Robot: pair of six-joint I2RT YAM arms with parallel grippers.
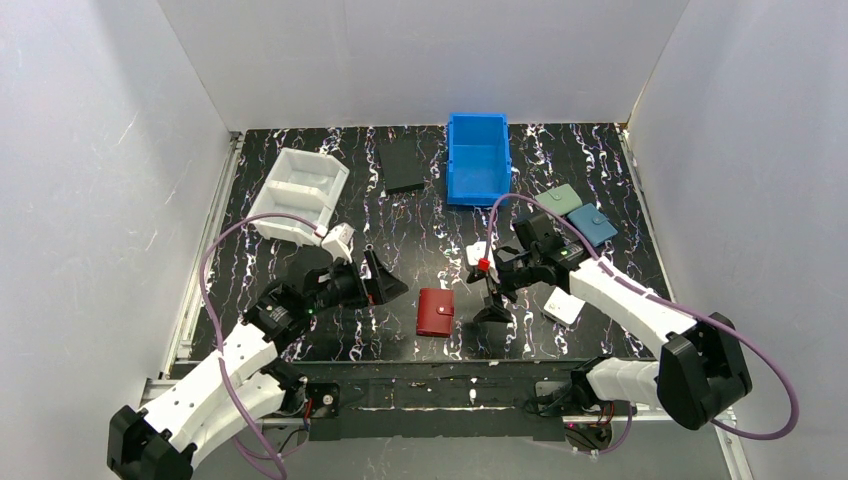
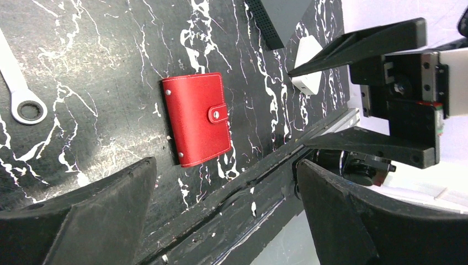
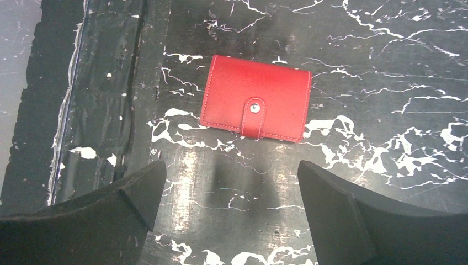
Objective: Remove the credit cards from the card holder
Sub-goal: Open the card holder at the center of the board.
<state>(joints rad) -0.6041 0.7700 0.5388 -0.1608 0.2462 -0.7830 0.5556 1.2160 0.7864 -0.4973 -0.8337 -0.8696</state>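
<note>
marbled table (image 1: 420, 215): red card holder (image 1: 435, 312) snapped closed, left gripper (image 2: 225, 165), right gripper (image 3: 230, 165) both spread.

Walls: we see plain white panels, namely the far wall (image 1: 420, 60), left wall (image 1: 90, 180) and right wall (image 1: 750, 150).
Table: black table top (image 1: 560, 160) veined white, with a metal rail (image 1: 203, 270) along its left edge.
Light: even, with soft shadows.

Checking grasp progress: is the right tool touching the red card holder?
Apart. The right wrist view shows marbled table between the open right tool and the closed red card holder.
</note>
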